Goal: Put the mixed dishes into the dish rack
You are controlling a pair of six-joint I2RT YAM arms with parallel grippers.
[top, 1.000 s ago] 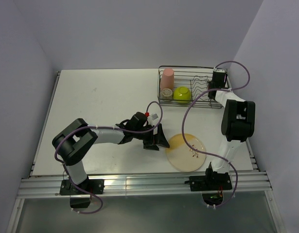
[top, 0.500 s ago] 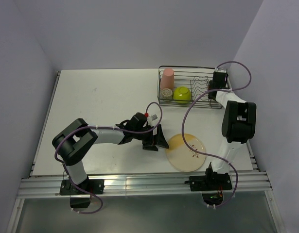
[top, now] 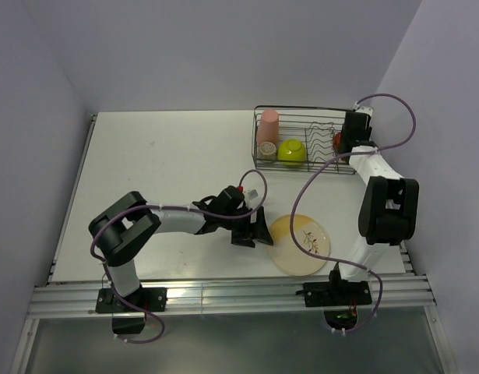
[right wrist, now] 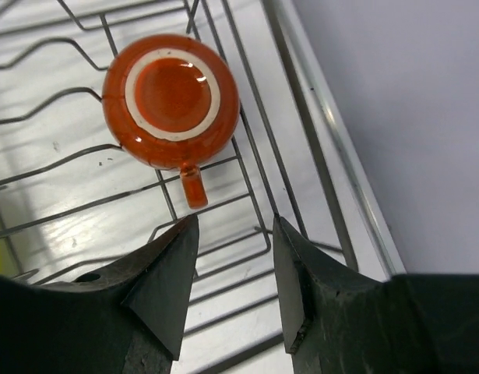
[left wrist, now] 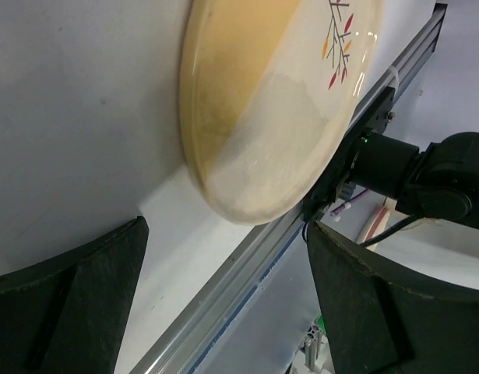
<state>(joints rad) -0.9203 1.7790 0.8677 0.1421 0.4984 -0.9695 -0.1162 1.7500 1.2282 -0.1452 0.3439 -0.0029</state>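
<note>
- Left jaws apart, empty, beside the pale-yellow plate (top: 300, 245) on the bench (top: 161, 156).
- Right jaws slightly apart over the upturned orange mug (right wrist: 170, 100) in the dish rack (right wrist: 333, 140).

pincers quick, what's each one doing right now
Left pincer: open, empty, facing the plate.
Right pincer: open, empty, above the orange mug.

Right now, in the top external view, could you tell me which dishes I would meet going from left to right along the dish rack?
Pink tumbler → lime-green bowl → orange mug. The beige cup sits directly on the near side of the tumbler, at the same left-right position, so I leave it out of the order.
</note>
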